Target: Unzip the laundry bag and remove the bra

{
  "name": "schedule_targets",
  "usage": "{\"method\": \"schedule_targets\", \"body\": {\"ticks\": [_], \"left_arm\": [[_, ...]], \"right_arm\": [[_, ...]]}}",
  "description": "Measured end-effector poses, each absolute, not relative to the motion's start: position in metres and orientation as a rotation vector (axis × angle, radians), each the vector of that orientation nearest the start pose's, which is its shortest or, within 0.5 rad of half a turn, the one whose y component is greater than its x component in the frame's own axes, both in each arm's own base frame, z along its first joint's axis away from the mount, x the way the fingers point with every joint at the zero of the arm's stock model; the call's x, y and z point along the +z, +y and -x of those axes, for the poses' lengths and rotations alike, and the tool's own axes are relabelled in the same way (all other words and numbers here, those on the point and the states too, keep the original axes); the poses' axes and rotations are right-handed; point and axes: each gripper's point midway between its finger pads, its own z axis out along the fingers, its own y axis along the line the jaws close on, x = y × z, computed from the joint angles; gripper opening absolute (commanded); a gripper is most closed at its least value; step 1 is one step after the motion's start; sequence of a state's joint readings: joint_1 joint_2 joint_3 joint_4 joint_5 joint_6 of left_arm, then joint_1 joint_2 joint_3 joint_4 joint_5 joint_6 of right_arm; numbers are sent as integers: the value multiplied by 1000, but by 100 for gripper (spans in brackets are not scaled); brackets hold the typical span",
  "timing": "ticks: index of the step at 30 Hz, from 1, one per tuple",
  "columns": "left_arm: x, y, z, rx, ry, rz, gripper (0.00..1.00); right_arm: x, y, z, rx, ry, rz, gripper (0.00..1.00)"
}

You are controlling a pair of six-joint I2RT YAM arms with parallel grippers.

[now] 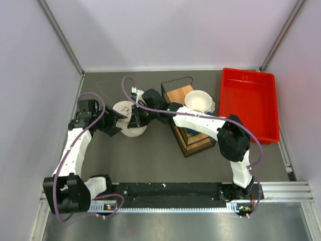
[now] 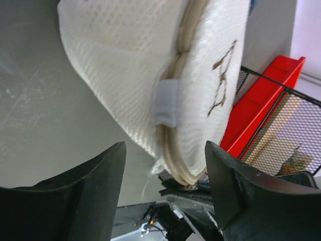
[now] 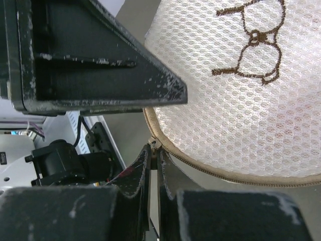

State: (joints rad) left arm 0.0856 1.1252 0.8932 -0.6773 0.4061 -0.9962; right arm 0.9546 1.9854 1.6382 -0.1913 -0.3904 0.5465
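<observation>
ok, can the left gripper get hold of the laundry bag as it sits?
Probably yes. The left gripper is open and the laundry bag sits just ahead of its fingers, nothing between. The right gripper, shut on the zipper pull, is close by.

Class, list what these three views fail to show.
Bra: no view shows it; the laundry bag mesh hides any contents.
Zipper extent: right wrist view, cut off by the frame edge.
Bag's sides, top view: covered by left gripper and right gripper.
</observation>
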Motion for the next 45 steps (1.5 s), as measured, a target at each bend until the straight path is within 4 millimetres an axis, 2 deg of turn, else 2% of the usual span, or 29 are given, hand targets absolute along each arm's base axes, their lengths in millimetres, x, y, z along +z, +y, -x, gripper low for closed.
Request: {"method": "schedule_targets", "body": {"ticks": [2, 3, 5, 10, 17, 20, 24, 26, 27, 28, 31, 32, 34, 37, 42, 45], "left_arm": [[168, -77, -292, -886, 2284, 1176, 34], [170, -77, -295, -890, 2273, 1176, 13], [171, -76, -299, -892, 2260, 1182, 0], [180, -68, -306, -872, 2248, 1151, 0], [194, -41, -304, -794, 2269, 1087, 0], [199, -42, -309, -812, 2320, 1018, 0], [194, -46, -326, -885, 2378, 964, 0], [184, -48, -335, -918, 2411, 970, 16], [179, -48, -338, -929, 2427, 975, 43], [172, -49, -341, -944, 2448, 985, 56], [159, -45, -346, -926, 2471, 994, 84], [158, -43, -346, -913, 2468, 994, 89], [163, -38, -346, -885, 2446, 986, 95], [183, -37, -340, -869, 2375, 953, 99], [214, -50, -299, -905, 2238, 899, 99], [212, -61, -286, -953, 2231, 914, 97]], "right_arm": [[181, 503, -250, 1244, 2231, 730, 0], [182, 503, -250, 1244, 2230, 730, 0], [181, 503, -250, 1244, 2230, 730, 0], [177, 500, -251, 1218, 2223, 752, 0], [165, 468, -267, 1134, 2221, 768, 0], [170, 459, -270, 1109, 2191, 797, 0], [182, 459, -262, 1072, 2143, 855, 0], [184, 463, -257, 1059, 2136, 875, 0], [185, 464, -254, 1055, 2139, 876, 0], [186, 465, -252, 1055, 2143, 877, 0], [188, 469, -247, 1075, 2164, 863, 0], [186, 470, -246, 1078, 2174, 858, 0], [183, 470, -244, 1080, 2201, 844, 0], [176, 471, -243, 1078, 2232, 828, 0], [171, 471, -242, 1076, 2260, 817, 0], [171, 470, -242, 1076, 2262, 816, 0]]}}
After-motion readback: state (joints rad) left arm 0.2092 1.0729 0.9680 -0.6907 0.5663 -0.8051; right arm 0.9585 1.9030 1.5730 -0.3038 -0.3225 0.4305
